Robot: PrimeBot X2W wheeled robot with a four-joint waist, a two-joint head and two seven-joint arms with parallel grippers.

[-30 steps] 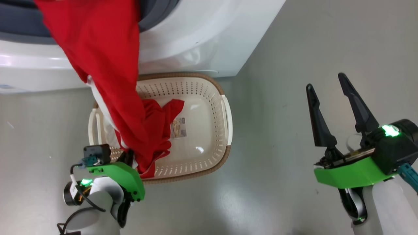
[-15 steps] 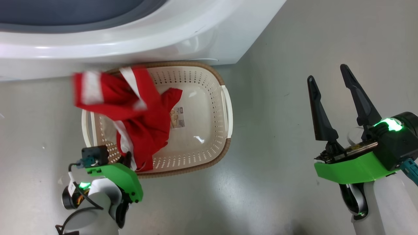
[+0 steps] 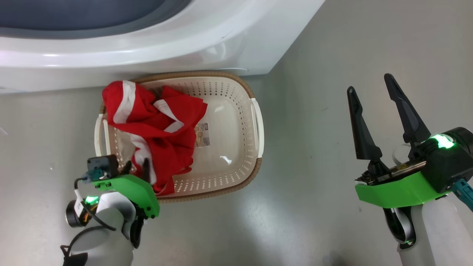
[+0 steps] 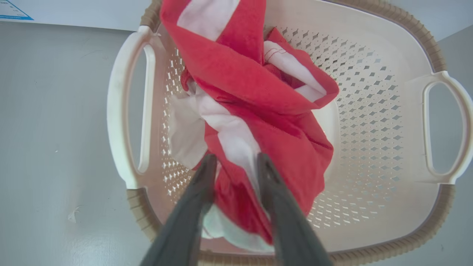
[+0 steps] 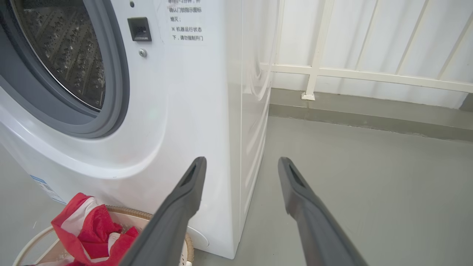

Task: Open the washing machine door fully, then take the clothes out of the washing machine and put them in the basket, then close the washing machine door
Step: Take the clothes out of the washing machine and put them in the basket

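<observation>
– Clothes: the crumpled red cloth garment with white stripes, where is it?
– Heaped in the left half of the cream perforated plastic basket with the brown woven-look rim. That stands on the floor just before the big white front-loading washing machine. One fold laps over the far rim.
– And the grippers?
– Left gripper hangs over the basket's near edge, jaws parted a little. A fold lies between them and looks loose rather than pinched. Right gripper waits well aside over bare floor, jaws spread wide, holding nothing.
– So which step?
– The drop into the basket, I'd judge. Next the left arm must lift clear without snagging cloth. What shows of the steel perforated drum looks bare. Shutting the door likely follows, once a look inside confirms it.
</observation>
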